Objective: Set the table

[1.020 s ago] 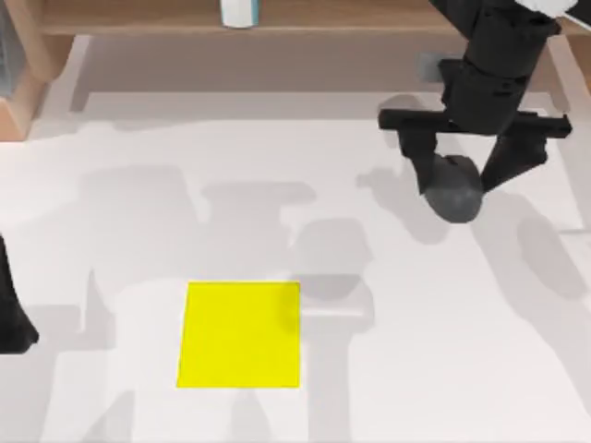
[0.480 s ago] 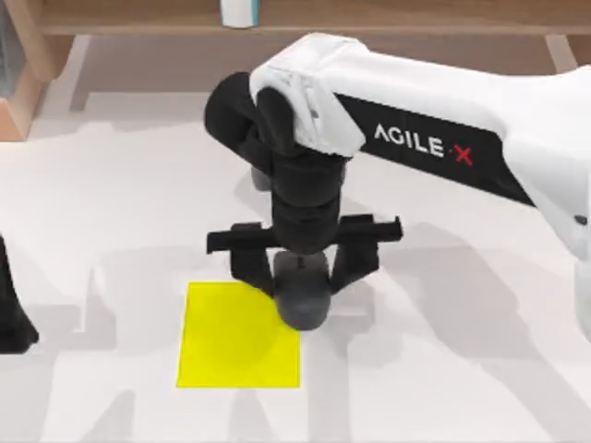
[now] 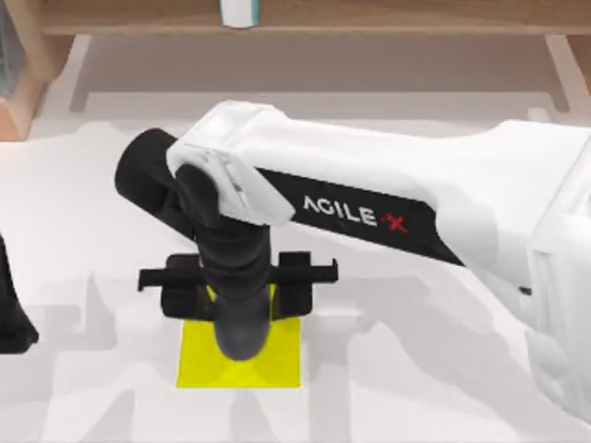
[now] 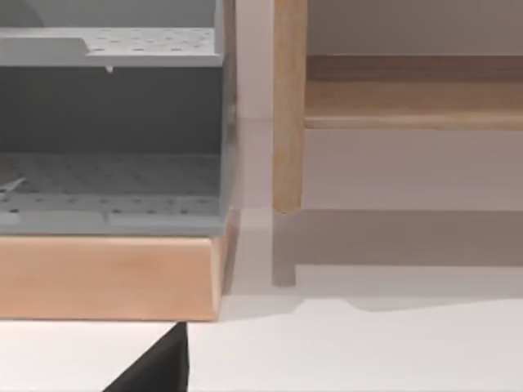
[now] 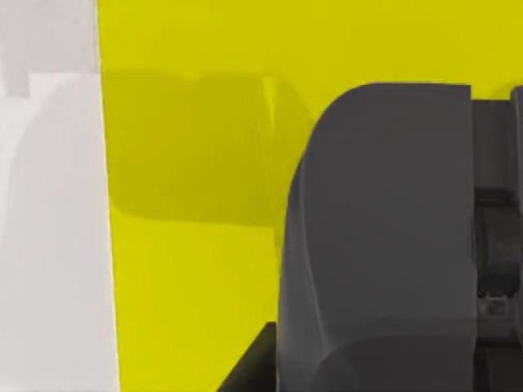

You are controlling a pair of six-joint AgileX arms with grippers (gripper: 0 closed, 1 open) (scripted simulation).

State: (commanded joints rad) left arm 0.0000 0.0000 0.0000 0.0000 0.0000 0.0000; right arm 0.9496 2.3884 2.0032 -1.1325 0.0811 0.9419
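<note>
Two dark fingers (image 3: pixel 295 293) of the right gripper (image 3: pixel 238 297) are seen closed on a dark grey rounded object (image 3: pixel 242 332), held over the yellow mat (image 3: pixel 277 365). The right arm is stretched across the table (image 3: pixel 443 388) from its right side. The left arm is parked at the left edge.

"AGILE X" lettering on right arm (image 3: pixel 369 217) black forearm panel, white letters, red X.

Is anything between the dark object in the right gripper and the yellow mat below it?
Nothing visible. The right gripper holds the dark rounded object directly over the yellow mat on the table; the mat's visible surface is bare.
</note>
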